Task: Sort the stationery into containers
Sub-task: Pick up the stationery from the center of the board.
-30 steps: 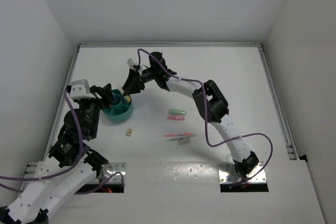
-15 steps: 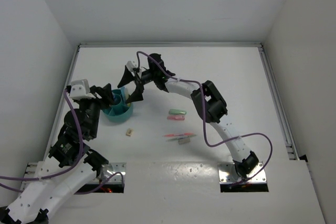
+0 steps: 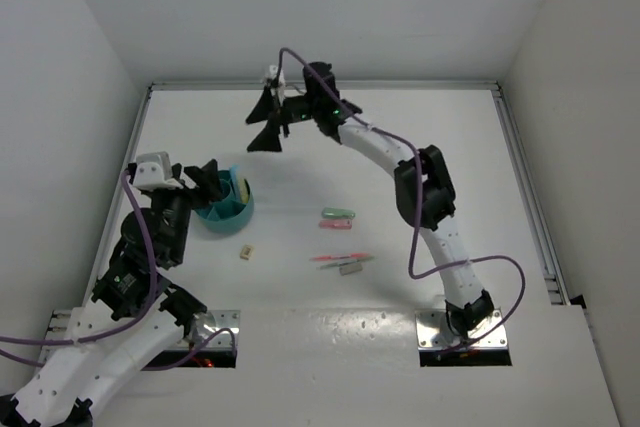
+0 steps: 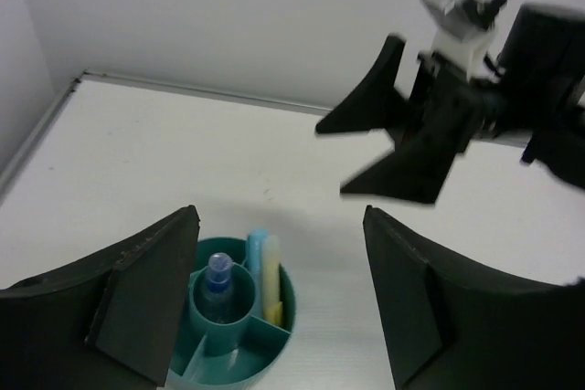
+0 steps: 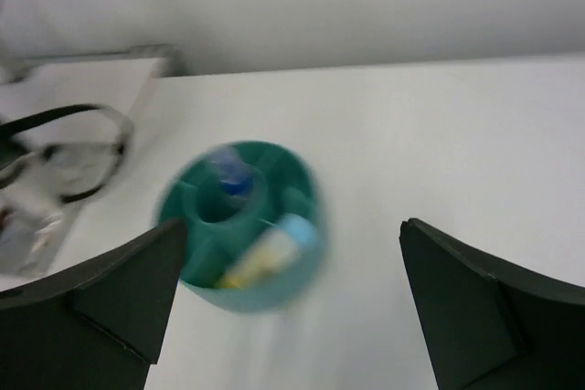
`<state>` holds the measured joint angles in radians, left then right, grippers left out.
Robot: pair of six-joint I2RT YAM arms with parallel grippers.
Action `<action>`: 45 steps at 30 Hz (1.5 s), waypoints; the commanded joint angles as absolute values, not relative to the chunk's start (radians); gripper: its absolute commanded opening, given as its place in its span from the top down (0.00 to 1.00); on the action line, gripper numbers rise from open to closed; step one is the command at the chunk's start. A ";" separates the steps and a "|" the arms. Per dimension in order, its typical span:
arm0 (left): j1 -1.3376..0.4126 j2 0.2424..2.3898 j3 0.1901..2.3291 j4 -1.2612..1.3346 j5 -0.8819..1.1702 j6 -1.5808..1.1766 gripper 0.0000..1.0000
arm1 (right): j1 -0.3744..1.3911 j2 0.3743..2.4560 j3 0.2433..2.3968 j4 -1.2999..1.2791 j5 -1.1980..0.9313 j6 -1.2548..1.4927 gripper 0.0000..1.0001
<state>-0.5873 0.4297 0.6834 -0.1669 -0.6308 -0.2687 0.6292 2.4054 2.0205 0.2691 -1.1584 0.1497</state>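
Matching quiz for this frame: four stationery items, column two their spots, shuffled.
1. clear-blue capped marker
2. yellow marker stick
3. tiny beige eraser block
4. thin red pen

A. on the white table, nearest the round teal plastic organiser
B. organiser's central well
C. table, between short green piece and arm bases
D. outer compartment, beside the light-blue stick

Pairs: 1-B, 2-D, 3-A, 4-C

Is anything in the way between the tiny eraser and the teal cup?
No, nothing visible lies between the eraser and the teal cup. The left gripper, open, sits close by the cup's left rim, so it might crowd a drop on that side.
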 commanded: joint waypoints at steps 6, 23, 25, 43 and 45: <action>-0.578 0.664 0.718 -0.103 -0.154 -0.262 0.77 | 0.408 2.059 1.864 -0.406 -0.585 -0.070 1.00; -0.695 1.637 1.227 -0.339 -0.165 -1.099 0.35 | 0.265 1.833 1.526 -0.673 -0.289 0.066 0.39; -0.738 1.703 1.247 -0.377 -0.208 -1.251 0.33 | 0.256 1.800 1.508 -0.664 -0.259 0.066 0.34; -0.830 1.897 1.331 -0.508 -0.325 -1.698 0.62 | 0.207 1.668 1.350 -0.541 -0.224 0.103 0.54; -0.830 1.920 1.331 -0.508 -0.325 -1.707 0.62 | 0.207 1.667 1.350 -0.541 -0.224 0.103 0.54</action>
<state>-0.8310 1.8904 1.3045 -0.4927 -0.3080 -1.6440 0.2123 1.6981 1.3468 -0.5758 -0.2287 0.0875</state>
